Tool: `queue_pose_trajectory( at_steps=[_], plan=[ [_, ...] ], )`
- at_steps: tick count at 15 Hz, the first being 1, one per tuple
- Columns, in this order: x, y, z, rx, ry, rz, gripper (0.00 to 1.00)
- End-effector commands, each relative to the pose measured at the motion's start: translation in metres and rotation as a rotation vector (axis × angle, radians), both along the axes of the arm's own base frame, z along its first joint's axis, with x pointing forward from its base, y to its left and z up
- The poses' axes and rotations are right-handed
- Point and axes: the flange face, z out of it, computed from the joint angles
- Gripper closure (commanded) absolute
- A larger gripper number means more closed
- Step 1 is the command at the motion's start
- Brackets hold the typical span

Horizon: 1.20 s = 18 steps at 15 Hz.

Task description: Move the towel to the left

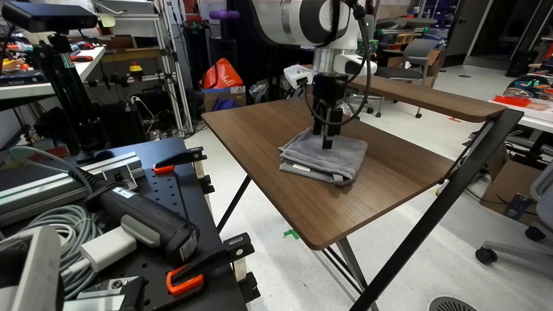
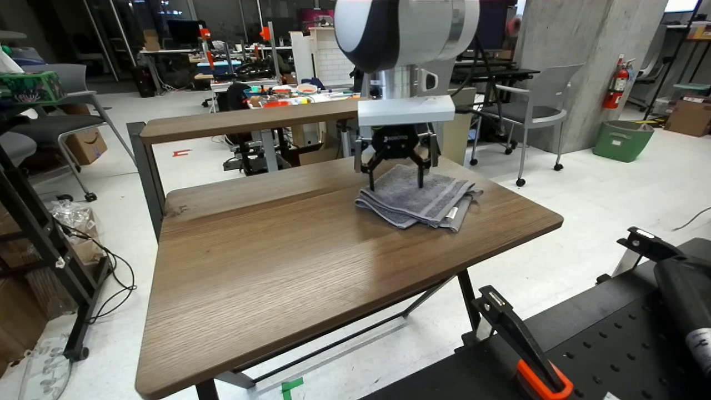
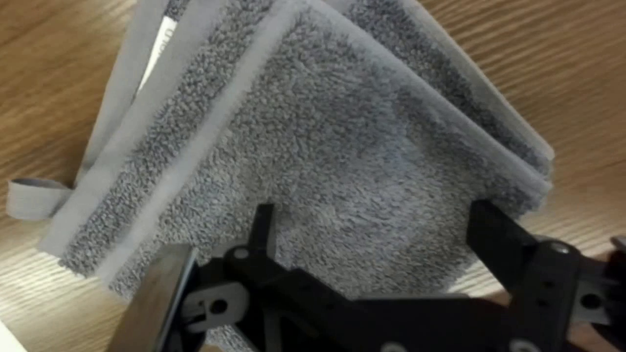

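Table (image 2: 250, 266): brown, wood-grained top, rounded at the corners.
Towel (image 2: 416, 197): grey, folded into a rough square, lying on the table, inside its edges; layers slightly out of line with one another.
Tag (image 3: 159, 49): white, printed, showing at one edge of the towel, above the table.
Loop (image 3: 38, 200): short grey band standing out from the towel's side, over the table.
Gripper (image 2: 395, 186): black, pointing down at the table, over the towel; jaws spread apart.
Fingers (image 3: 264, 230): two, well separated, both tips at the towel's upper face above the table; whether they touch it cannot be told.
Arm (image 2: 427, 33): white and black, reaching over the table in both exterior views.
Shelf (image 2: 250, 119): brown board, raised above the table, along one long side of it.
Bench (image 2: 589, 325): black, drilled with holes, beside the table and apart from it.
Clamps (image 1: 224, 255): black and orange, at the edge of the bench nearest the table.
Tape (image 1: 293, 233): green strip on the floor (image 1: 276, 276) by the table.
Chair (image 2: 530, 108): grey, on casters, beyond the table in an exterior view.
Bin (image 2: 623, 141): green, beyond the table in an exterior view.
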Motion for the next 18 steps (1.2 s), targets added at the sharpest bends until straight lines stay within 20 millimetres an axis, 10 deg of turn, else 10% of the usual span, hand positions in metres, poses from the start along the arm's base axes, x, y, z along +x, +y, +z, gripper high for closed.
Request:
queue_pose_trajectory(
  at_steps=[1,6,12,16,18],
  plan=[
    [0.026,0.041,-0.001,-0.004,-0.015,0.029,0.0],
    [0.038,0.071,-0.006,-0.006,-0.018,0.064,0.0],
    [0.039,0.061,0.021,-0.007,-0.039,0.049,0.0],
    [0.006,0.063,0.053,0.033,-0.058,0.159,0.0],
    [0.028,0.065,0.042,0.018,-0.057,0.111,0.0]
  ],
)
